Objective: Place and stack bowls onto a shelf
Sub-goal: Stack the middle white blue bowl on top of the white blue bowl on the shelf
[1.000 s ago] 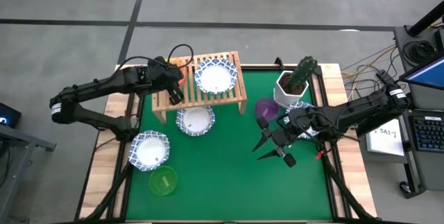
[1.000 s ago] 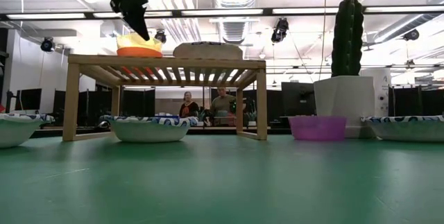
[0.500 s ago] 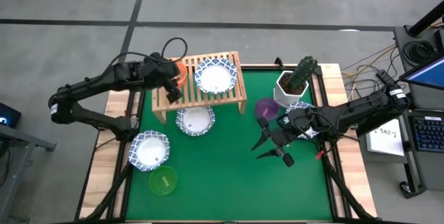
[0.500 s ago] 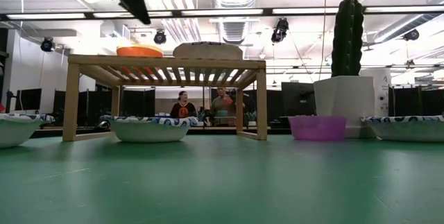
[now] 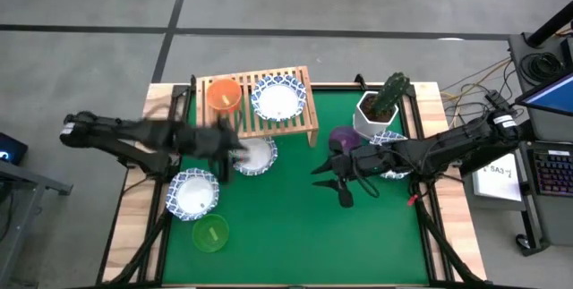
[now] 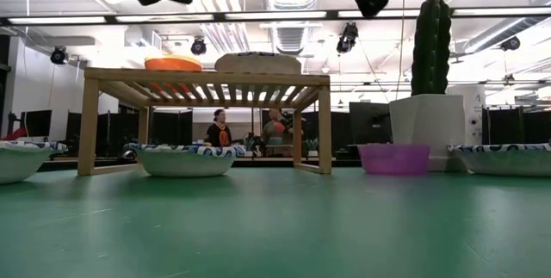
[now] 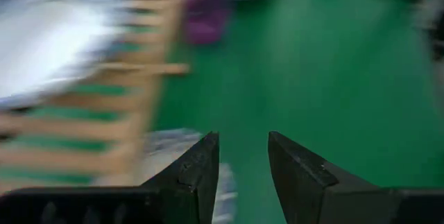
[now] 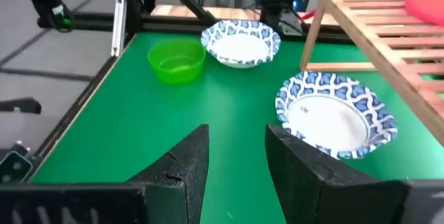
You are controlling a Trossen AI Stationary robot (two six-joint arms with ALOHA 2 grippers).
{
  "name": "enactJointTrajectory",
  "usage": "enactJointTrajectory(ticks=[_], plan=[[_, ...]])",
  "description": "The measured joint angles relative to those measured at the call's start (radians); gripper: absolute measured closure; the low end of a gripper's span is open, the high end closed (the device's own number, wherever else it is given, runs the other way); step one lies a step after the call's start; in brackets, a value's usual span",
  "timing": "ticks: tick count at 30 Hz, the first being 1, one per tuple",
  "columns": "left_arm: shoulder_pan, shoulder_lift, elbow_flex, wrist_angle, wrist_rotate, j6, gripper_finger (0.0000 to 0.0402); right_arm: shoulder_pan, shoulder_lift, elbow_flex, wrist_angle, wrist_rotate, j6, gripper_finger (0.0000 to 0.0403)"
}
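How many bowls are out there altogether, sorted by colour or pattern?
Blue-and-white patterned bowls: 4, one on the shelf, one just in front of the rack, one near the left edge, one beside the plant pot.
Orange bowl: 1
Green bowl: 1
Purple bowl: 1
Total: 7

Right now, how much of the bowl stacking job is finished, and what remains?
Done: an orange bowl and one patterned bowl sit on the shelf. In hand: nothing; left gripper and right gripper are open. Left: other patterned bowls, green bowl, purple bowl.
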State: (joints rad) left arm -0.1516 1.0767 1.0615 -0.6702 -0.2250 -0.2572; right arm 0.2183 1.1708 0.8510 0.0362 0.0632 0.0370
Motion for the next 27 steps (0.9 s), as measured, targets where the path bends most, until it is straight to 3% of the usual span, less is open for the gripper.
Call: enactJointTrajectory(ticks=[3,8,14,22,27], plan=[[-0.129,0.024,-0.105,0.135,-0.040,-0.007,0.0294,0.000,0.018,0.053,-0.053,-0.001,-0.011,0.0271],[-0.234,0.111,-0.200,0.177,-0.249,-0.088,0.0294,0.003,0.033,0.081,-0.099,-0.011,-0.022,0.0273],[-0.227,0.245,-0.213,0.175,-0.286,-0.105,0.0274,0.004,0.033,0.079,-0.168,-0.013,-0.002,0.0268],[-0.196,0.401,-0.192,0.175,-0.290,-0.100,0.0215,0.004,0.032,0.079,-0.172,-0.013,-0.028,0.0267],[-0.185,0.486,-0.191,0.175,-0.295,-0.100,0.0210,0.004,0.032,0.079,-0.181,-0.013,-0.031,0.0264]])
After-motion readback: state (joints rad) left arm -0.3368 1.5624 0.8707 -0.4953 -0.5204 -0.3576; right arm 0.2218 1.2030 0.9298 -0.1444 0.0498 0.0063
